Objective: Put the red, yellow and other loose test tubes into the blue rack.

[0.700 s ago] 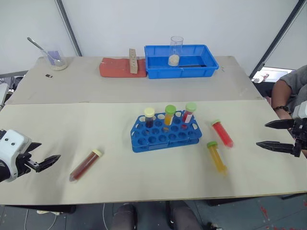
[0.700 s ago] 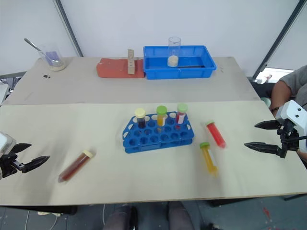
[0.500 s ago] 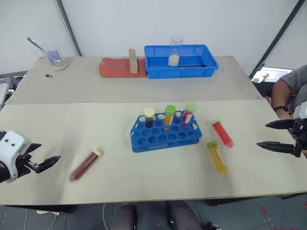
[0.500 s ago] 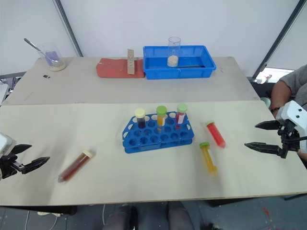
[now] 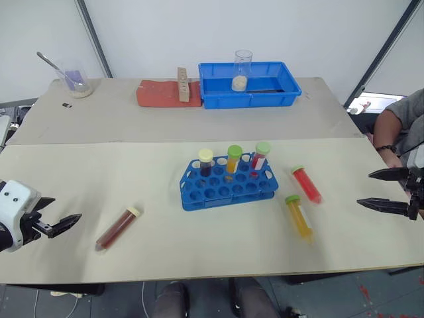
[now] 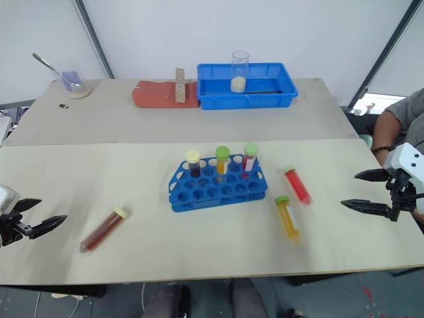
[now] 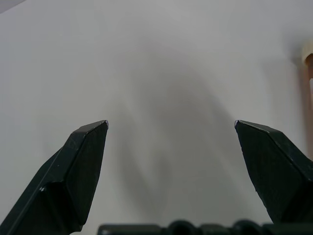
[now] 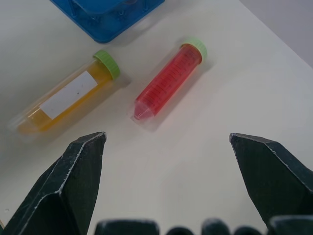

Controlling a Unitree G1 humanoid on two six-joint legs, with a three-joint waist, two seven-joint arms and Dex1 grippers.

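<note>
Both grippers, left (image 5: 66, 222) and right (image 5: 379, 190), wide open and empty. Three tubes lying loose by the rack (image 5: 228, 183): red (image 5: 307, 184), yellow (image 5: 299, 216), dark one (image 5: 118, 228). Round, so easy to bump and roll off the table (image 5: 165, 262).

Right gripper (image 5: 387, 190) cut off at frame edge in left eye view; wrist hidden. Seated person (image 5: 401, 126) at far right cropped, arm and sleeve alone visible. Blue rack (image 8: 110, 14) clipped to one corner in right wrist view. Brown tube (image 7: 307, 73) reduced to a blurred sliver at edge of left wrist view. Small dark object (image 5: 67, 105) near the spoon beaker (image 5: 76, 82) too small to identify.
</note>
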